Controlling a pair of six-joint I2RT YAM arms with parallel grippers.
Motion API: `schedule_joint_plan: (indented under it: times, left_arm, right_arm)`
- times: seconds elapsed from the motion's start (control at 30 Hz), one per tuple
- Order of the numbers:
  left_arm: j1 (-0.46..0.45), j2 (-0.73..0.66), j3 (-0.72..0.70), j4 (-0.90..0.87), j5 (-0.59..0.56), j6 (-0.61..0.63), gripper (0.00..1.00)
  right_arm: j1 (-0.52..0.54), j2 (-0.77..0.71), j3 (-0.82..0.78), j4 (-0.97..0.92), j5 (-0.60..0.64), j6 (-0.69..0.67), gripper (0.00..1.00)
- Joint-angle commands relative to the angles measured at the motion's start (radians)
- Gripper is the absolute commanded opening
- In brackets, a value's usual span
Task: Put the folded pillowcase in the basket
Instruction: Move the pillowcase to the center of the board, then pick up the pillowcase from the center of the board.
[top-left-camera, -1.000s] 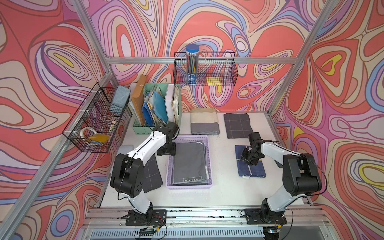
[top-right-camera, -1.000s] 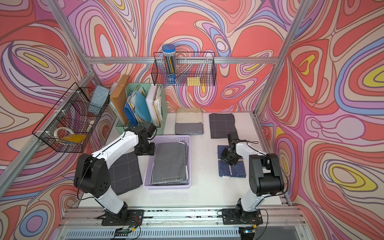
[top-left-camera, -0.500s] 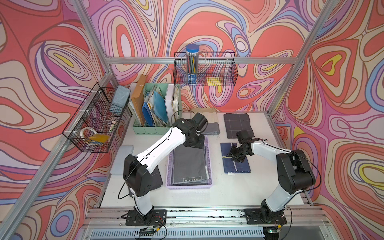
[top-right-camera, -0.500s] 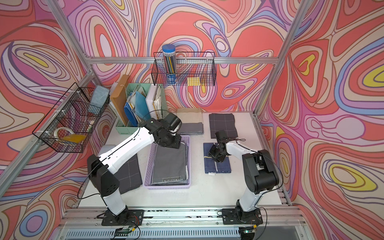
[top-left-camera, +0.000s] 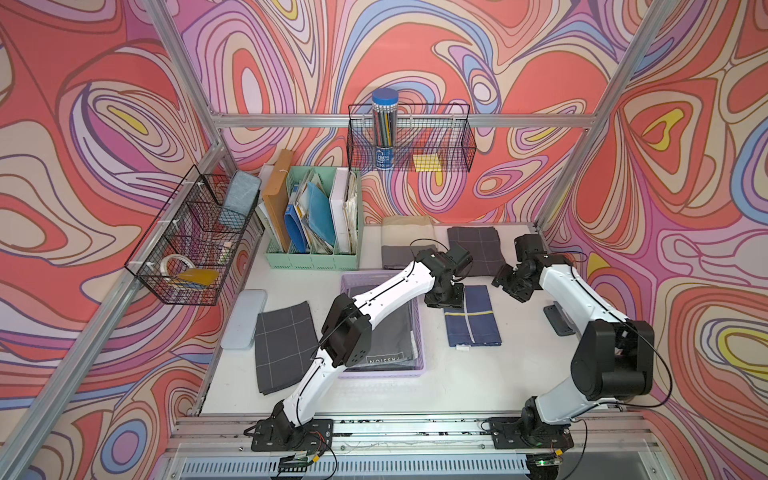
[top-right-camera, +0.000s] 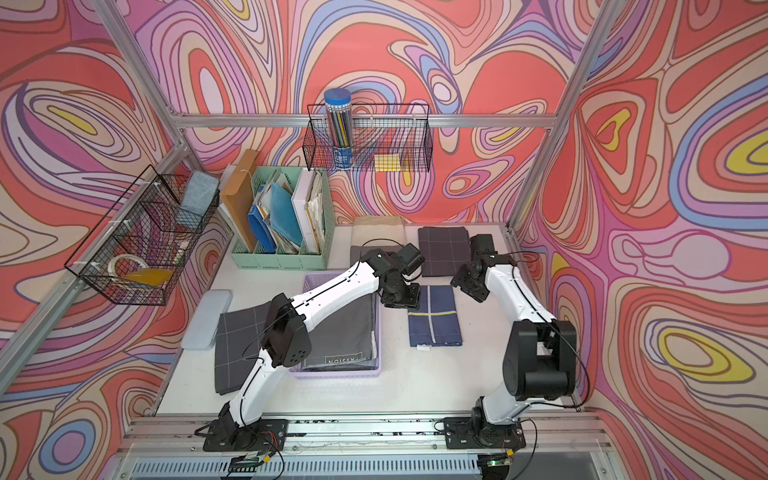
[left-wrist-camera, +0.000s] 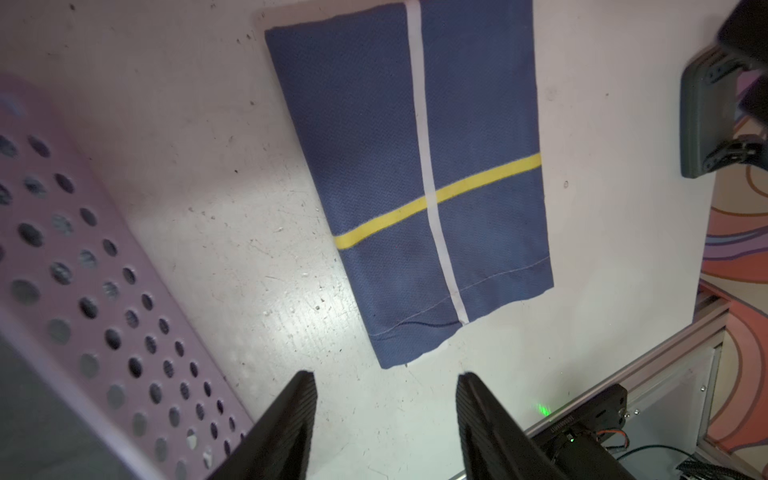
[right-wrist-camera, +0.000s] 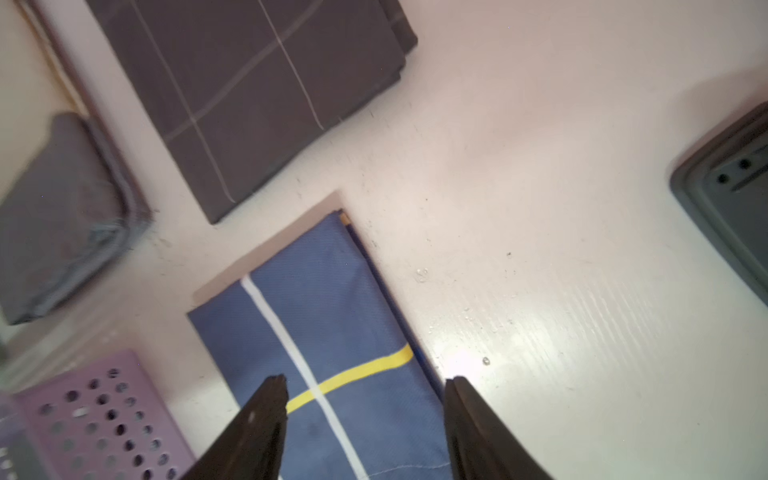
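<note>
The folded pillowcase (top-left-camera: 473, 320) (top-right-camera: 434, 320), blue with a yellow and a white stripe, lies flat on the table just right of the lavender basket (top-left-camera: 382, 372) (top-right-camera: 336, 372). A grey folded cloth (top-left-camera: 390, 332) lies inside the basket. My left gripper (top-left-camera: 444, 297) (left-wrist-camera: 384, 376) hangs open over the pillowcase's far left corner, between the pillowcase (left-wrist-camera: 415, 166) and the basket wall (left-wrist-camera: 83, 270). Nothing sits between its fingers. My right gripper (top-left-camera: 509, 286) (right-wrist-camera: 365, 380) stands open off the pillowcase's far right corner, looking down on the pillowcase (right-wrist-camera: 332, 316) and holding nothing.
At the back lie a grey checked folded cloth (top-left-camera: 473, 249) and a beige-grey one (top-left-camera: 405, 237). A green file organiser (top-left-camera: 311, 224) stands back left. Another checked cloth (top-left-camera: 282, 345) and a pale lid (top-left-camera: 245, 316) lie left of the basket. A dark pad (top-left-camera: 559, 320) lies right.
My right gripper slid the blue pillowcase left towards the basket, then opened and drew back to the right. My left arm swung from the basket's left side across to the pillowcase.
</note>
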Motion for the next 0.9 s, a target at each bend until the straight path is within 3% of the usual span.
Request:
schedule_joint_plan:
  times: [0.0, 0.43, 0.67, 0.87]
  left_arm:
    - [-0.011, 0.043, 0.021, -0.003, 0.026, -0.096, 0.59]
    - [-0.011, 0.154, 0.001, 0.056, -0.028, -0.214, 0.58]
    - [-0.013, 0.197, -0.005, 0.068, -0.001, -0.229, 0.55]
    - [-0.014, 0.15, -0.078, 0.095, 0.04, -0.223, 0.57]
  right_arm:
    - [0.009, 0.035, -0.053, -0.036, -0.029, -0.1, 0.63]
    - [0.009, 0.16, -0.139, 0.053, -0.134, -0.109, 0.61]
    - [0.009, 0.17, -0.096, 0.039, -0.108, -0.132, 0.58]
    - [0.009, 0.195, 0.021, 0.003, -0.093, -0.16, 0.63]
